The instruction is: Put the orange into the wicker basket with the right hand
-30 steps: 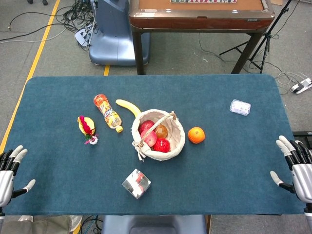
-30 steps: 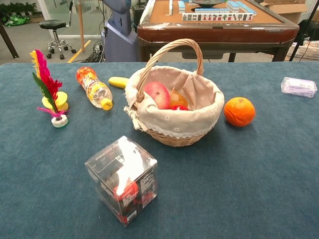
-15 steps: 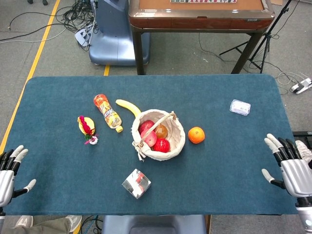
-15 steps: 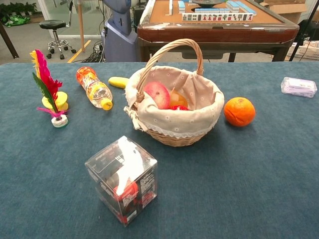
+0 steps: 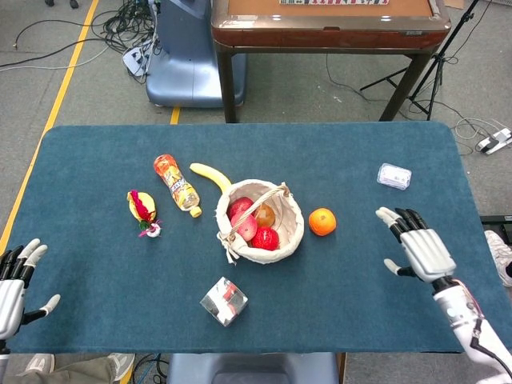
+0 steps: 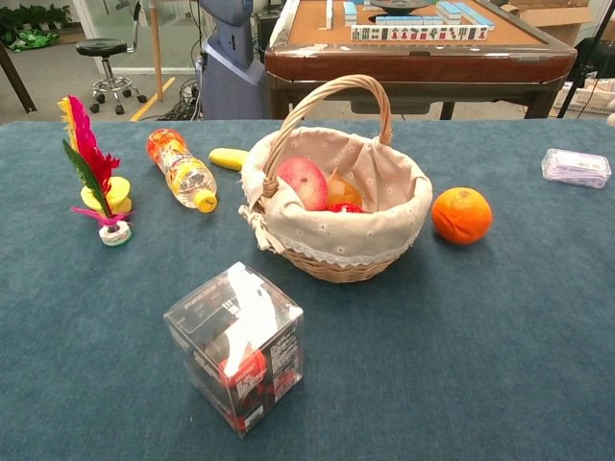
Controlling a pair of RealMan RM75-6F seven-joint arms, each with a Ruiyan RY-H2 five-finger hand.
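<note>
The orange (image 5: pixel 322 222) (image 6: pixel 461 215) lies on the blue tablecloth just right of the wicker basket (image 5: pixel 290 237) (image 6: pixel 336 252). The cloth-lined basket holds a few fruits, red apples among them. My right hand (image 5: pixel 418 249) hovers over the table to the right of the orange, fingers spread, holding nothing. At the table's front left edge my left hand (image 5: pixel 14 284) is open and empty. Only a fingertip of my right hand shows in the chest view.
A clear plastic cube box (image 5: pixel 223 301) (image 6: pixel 236 348) sits in front of the basket. A drink bottle (image 5: pixel 177 186), a banana (image 5: pixel 211 175) and a feathered shuttlecock (image 5: pixel 143 212) lie left of it. A small clear packet (image 5: pixel 394 176) rests at the far right.
My right hand has come in from the table's right edge, moving left and forward toward the orange. The left hand and all objects stay where they were.
</note>
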